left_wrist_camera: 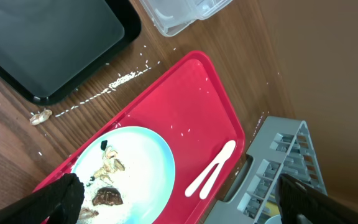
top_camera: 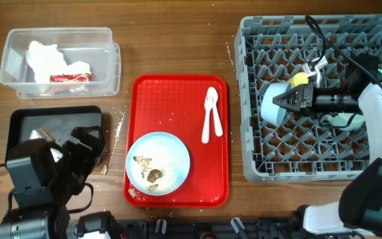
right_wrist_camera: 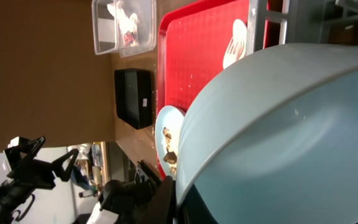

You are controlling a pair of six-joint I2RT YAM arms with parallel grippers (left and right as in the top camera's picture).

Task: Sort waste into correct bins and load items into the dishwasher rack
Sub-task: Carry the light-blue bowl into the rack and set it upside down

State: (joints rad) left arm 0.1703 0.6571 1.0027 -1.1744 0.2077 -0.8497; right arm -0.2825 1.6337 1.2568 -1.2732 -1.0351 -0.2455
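Note:
My right gripper [top_camera: 285,101] is shut on the rim of the light blue bowl [top_camera: 270,106] and holds it on edge inside the grey dishwasher rack [top_camera: 251,159]. The bowl fills the lower right of the right wrist view [right_wrist_camera: 278,137]. A yellow-green cup [top_camera: 299,78] and a pale green dish [top_camera: 347,121] are in the rack next to it. The light blue plate [top_camera: 171,149] with brownish food scraps [top_camera: 152,174] and the white spoon [top_camera: 209,116] lie on the red tray [top_camera: 171,99]. My left gripper [left_wrist_camera: 179,208] is open and empty, above the black tray's right side. Tissue [top_camera: 45,56] and a red-and-white wrapper [top_camera: 68,77] lie in the clear box [top_camera: 12,60].
The black tray [top_camera: 25,123] lies at the left, partly under my left arm. Crumbs and one scrap [left_wrist_camera: 40,116] lie on the wood between the black tray and the red tray.

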